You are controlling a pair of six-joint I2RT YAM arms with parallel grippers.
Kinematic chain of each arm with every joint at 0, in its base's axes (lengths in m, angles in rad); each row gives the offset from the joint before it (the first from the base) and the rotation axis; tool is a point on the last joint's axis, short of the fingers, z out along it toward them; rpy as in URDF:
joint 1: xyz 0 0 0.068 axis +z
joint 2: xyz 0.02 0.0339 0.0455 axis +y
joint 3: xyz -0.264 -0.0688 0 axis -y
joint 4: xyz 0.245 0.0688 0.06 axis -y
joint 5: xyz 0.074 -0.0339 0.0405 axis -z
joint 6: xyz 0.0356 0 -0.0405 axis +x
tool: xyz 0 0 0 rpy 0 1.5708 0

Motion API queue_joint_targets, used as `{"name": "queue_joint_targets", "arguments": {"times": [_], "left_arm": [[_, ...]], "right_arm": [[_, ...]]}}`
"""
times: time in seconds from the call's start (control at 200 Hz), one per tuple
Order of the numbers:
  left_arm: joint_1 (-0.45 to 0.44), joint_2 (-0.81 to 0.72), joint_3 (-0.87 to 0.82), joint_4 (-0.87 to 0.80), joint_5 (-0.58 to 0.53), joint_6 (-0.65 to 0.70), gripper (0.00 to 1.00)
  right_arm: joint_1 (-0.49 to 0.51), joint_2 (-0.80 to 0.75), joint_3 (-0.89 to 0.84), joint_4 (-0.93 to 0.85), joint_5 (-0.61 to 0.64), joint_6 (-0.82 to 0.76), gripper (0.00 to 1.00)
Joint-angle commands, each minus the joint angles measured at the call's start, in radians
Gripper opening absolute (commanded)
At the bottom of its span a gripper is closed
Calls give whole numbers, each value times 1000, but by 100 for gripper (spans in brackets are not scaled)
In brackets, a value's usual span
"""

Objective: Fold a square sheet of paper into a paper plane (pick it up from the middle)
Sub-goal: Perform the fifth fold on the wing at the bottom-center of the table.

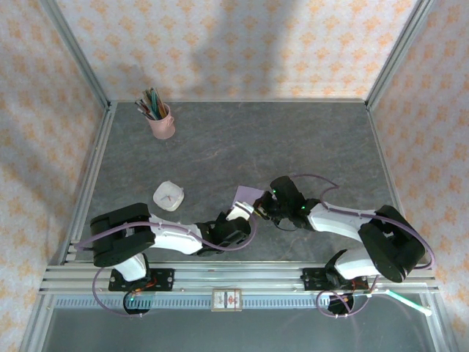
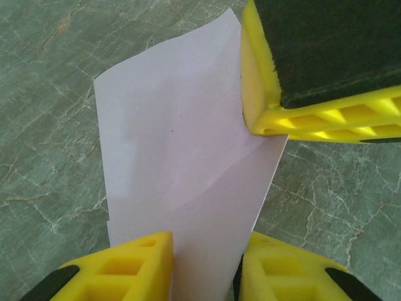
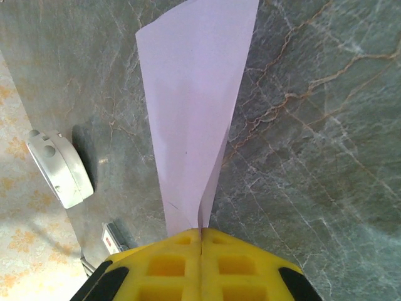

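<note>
Grey veined table (image 1: pixel 308 139) lies under both arms, and the lavender sheet (image 1: pixel 248 195) sits between them, lifted off the surface and partly folded. From the right gripper (image 3: pixel 200 241) the sheet (image 3: pixel 194 94) runs straight ahead, long axis in line with the fingers, widening away from the tips. These jaws are clenched on its narrow end with no gap. The left gripper (image 2: pixel 207 263) meets it from the opposite side. Its jaws stand apart with the sheet (image 2: pixel 175 144) running through the gap and on ahead. I cannot tell whether its pads press the edges. The right gripper (image 2: pixel 257 122) pinches the sheet's edge ahead and to the right of the left one, so both are equally near and the next crease likely turns on the left closing. A pink cup (image 1: pixel 162 122) of pens stands well ahead of the left gripper (image 1: pixel 245 214). A small white box (image 3: pixel 59 169) lies left of the right gripper, apart from the sheet, so nothing blocks the way.
</note>
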Motion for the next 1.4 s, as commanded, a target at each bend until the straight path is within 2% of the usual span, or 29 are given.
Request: {"name": "queue_joint_targets", "arguments": {"times": [0.0, 0.3, 0.701, 0.856, 1.046, 1.261, 1.396], "left_arm": [[-7, 13, 14, -3, -4, 6, 29], [-8, 8, -8, 23, 35, -2, 25], [-7, 5, -41, 75, 75, -34, 9], [-5, -26, -71, 112, 104, -65, 0], [3, -96, -144, 212, 174, -122, 0], [43, -194, -240, 361, 318, -208, 0], [73, -223, -291, 445, 385, -260, 0]], "right_arm": [[-4, -9, -2, 15, -3, 12, 0], [-4, 5, -14, 30, -3, 14, 0], [-5, 14, -17, 30, 2, 4, 0], [-8, -6, -7, 15, 12, -16, 11], [-13, -90, 19, -65, 96, -98, 24], [-12, -162, 81, -190, 234, -260, 26], [-12, -169, 115, -205, 251, -351, 27]]}}
